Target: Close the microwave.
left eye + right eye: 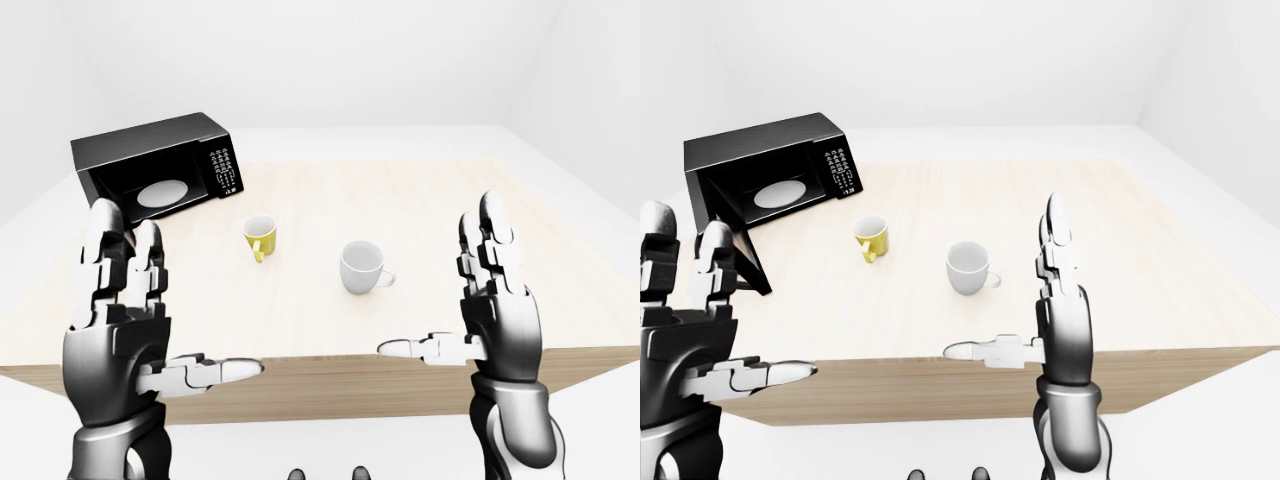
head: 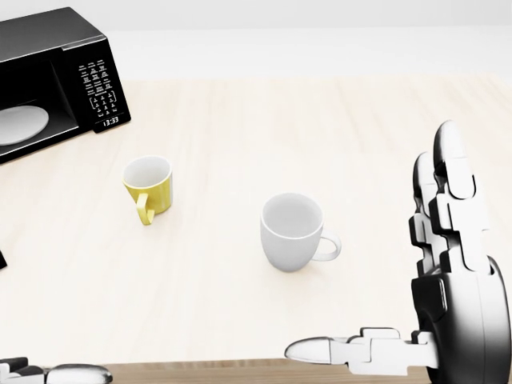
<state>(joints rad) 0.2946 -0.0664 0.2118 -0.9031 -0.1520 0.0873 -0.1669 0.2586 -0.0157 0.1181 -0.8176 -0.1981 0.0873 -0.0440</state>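
Pale wooden table (image 2: 240, 104), boxy black microwave (image 1: 768, 175) door-open, both hands' fingers (image 1: 493, 245) splayed apart.

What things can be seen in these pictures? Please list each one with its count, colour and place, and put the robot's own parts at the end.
microwave: one, black, door open, white plate inside; upper left of the right-eye view, on the table.
yellow mug: one, yellow outside and white inside, upright; left of centre in the head view.
white mug: one, white, upright, handle to the view's right; centre of the head view, right of the yellow mug and apart from it.
table: one, light wood; fills the middle of each view.
left hand: one, silver and black, fingers open and raised; lower left of the left-eye view, holding nothing.
right hand: one, silver and black, open; lower right, holding nothing.
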